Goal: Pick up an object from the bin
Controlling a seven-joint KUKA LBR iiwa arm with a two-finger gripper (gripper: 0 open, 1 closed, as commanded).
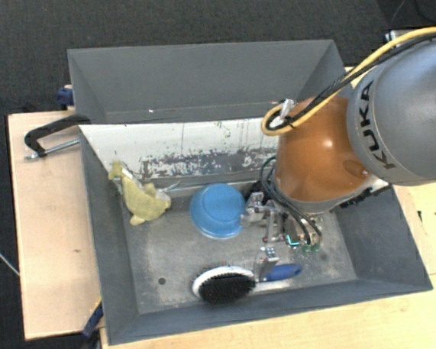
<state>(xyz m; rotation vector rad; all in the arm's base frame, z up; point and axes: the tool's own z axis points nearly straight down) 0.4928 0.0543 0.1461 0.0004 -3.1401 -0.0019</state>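
— Dark carpet [7, 60] and a pale wooden bench [46, 225] frame the grey metal bin [109, 242]. What do we see nearest the gripper?
— We see a hairbrush [225, 284] lying flat near the bin's front wall. It has an oval head of black bristles in a white rim, with a short blue handle [286, 273] pointing right. The gripper [269, 258] hangs under the arm's orange cover [316, 160], just above where that handle meets the head.
— Is it clamped on the brush?
— We cannot tell whether the gripper is apart or together, nor whether it touches the handle.
— And the rest?
— A blue round bowl [218, 210] sits just left of the gripper, mid-bin. A yellow fish-shaped plush toy lies well apart, by the left wall.
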